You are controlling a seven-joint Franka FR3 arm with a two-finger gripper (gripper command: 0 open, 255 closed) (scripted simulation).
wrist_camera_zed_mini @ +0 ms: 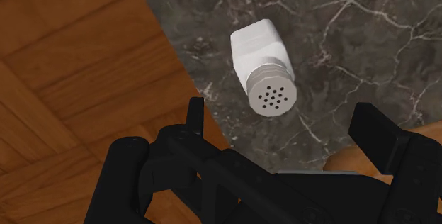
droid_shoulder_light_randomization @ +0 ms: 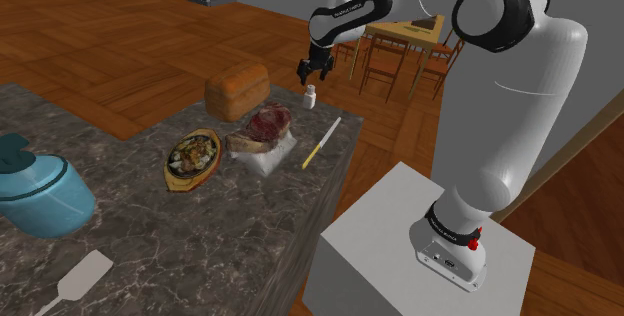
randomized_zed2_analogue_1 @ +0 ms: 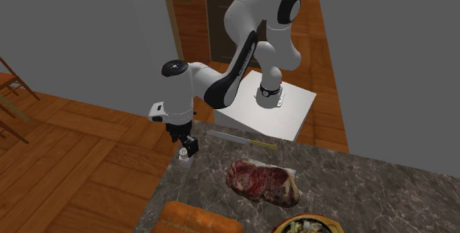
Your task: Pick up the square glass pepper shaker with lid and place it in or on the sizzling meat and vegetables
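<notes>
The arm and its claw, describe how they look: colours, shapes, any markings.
The arm is made of smooth, rounded white segments with dark joints. A black band near its foot carries small white lettering, too small to read, beside a red spot. The claw is all black, with two flat, blocky fingers.

No text, label or number can be read

Light is even and moderate, falling from above the worktop (droid_shoulder_light_randomization: 190,254). The stand's (droid_shoulder_light_randomization: 400,214) top face is brighter than its sides. The arm (droid_shoulder_light_randomization: 530,114) shades to grey underneath. The worktop reads dim, and the shaker (wrist_camera_zed_mini: 261,56) shows bright against it.
</notes>
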